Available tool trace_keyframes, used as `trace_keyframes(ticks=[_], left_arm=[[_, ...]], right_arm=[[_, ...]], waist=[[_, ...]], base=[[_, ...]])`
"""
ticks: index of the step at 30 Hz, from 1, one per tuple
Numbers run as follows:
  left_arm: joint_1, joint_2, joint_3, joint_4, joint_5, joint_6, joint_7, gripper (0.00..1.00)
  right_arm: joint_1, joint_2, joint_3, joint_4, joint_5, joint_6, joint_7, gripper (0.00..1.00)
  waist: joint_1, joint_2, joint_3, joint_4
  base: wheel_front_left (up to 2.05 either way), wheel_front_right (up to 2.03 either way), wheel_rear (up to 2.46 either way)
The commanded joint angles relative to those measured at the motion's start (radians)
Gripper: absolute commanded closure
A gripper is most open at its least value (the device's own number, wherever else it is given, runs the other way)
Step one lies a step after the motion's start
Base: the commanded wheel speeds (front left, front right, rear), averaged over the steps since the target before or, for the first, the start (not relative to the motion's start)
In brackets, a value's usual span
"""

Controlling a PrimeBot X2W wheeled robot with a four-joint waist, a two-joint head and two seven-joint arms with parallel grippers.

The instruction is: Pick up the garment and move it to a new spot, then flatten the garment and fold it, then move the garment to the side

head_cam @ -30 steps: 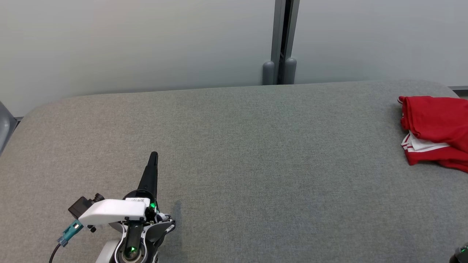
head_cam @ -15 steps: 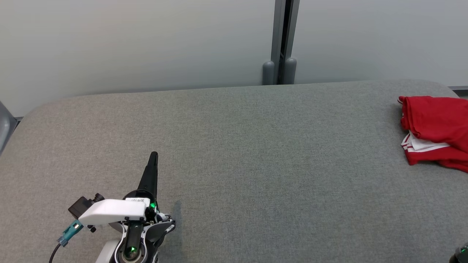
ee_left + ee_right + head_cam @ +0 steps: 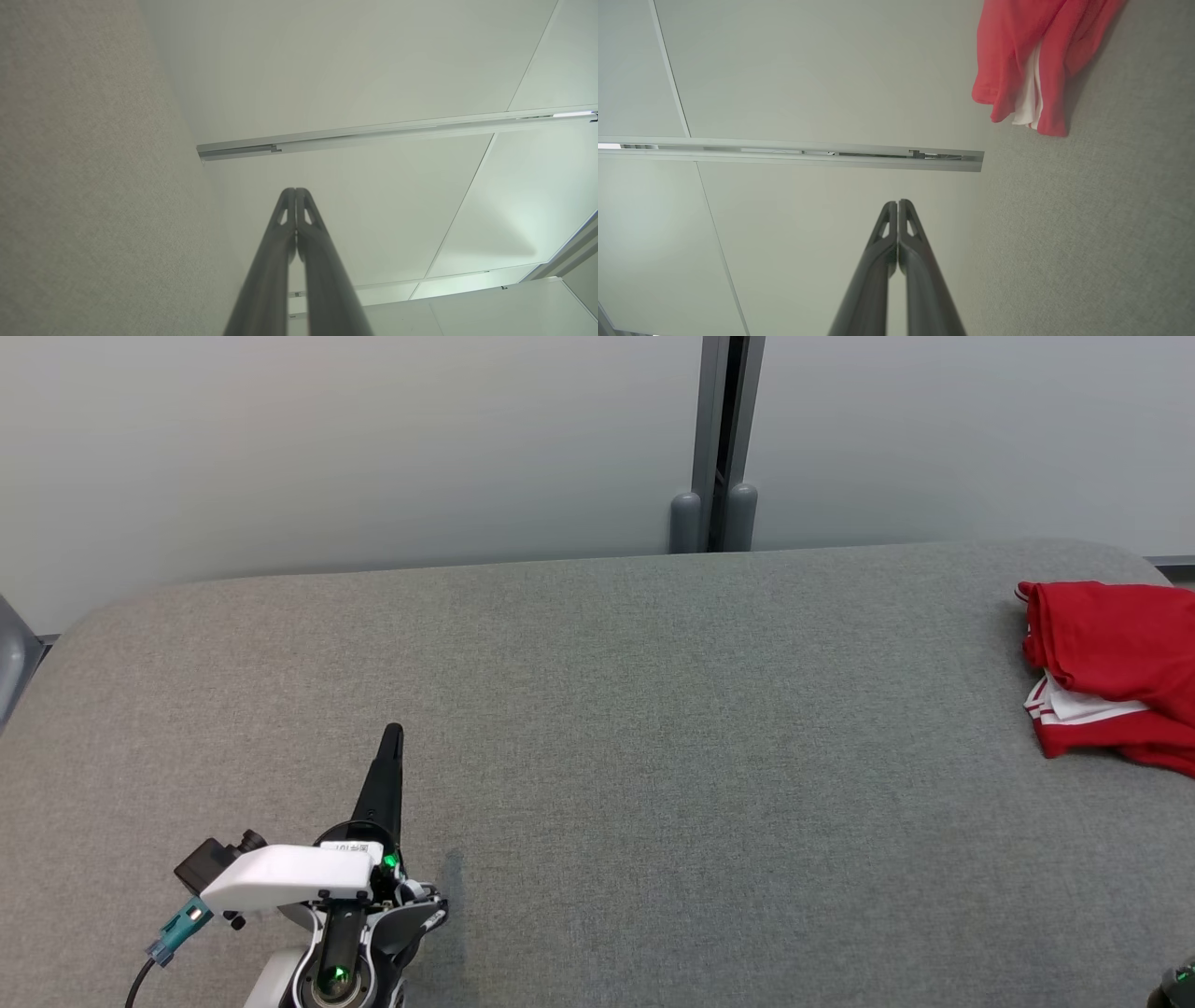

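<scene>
1. Two claws on show, and both are pressed together with nothing between the fingers. The left claw (image 3: 393, 734) hangs over the near-left part of the counter (image 3: 653, 728), pointing away from the robot. The right claw (image 3: 897, 203) shows tip against tip in its own wrist view.
2. And there's the garment (image 3: 1111, 649), red with white trim, lying out at the counter's right end. It is well apart from the left claw, bunched in a few layers, and it runs off the right edge of the head view. In the right wrist view it lies ahead and off to one side of the shut fingers, with no contact.
3. Tough call on the stage. This could be a loose heap waiting to be lifted, or a folded bundle already set aside. The overlapping layers and the white trim peeking out fit either one.
4. Handling note, whichever it is: the cloth looks soft, and the layers will likely slide over each other. A good hold would take an edge through every layer, not just the top fold. Part of the garment is out of frame, so I can't judge its full spread.
5. Against a second ago, nothing differs. The garment is in the same place with the same folds, the left claw is in the same spot and just as shut, and the camera is steady.
</scene>
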Motion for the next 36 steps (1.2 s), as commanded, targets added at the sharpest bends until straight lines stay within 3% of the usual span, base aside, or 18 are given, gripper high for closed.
trace_keyframes(ticks=[1,36], left_arm=[[-0.016,0.006,0.001,0.000,-0.003,-0.008,0.004,1.00],[-0.016,0.006,0.001,0.000,-0.003,-0.008,0.004,1.00]], right_arm=[[-0.005,-0.003,-0.001,-0.004,0.006,0.000,0.005,1.00],[-0.005,-0.003,-0.001,-0.004,0.006,0.000,0.005,1.00]], waist=[[0.0000,0.0000,0.000,0.000],[0.0000,0.0000,0.000,0.000]], base=[[0.00,0.00,0.00],[0.00,0.00,0.00]])
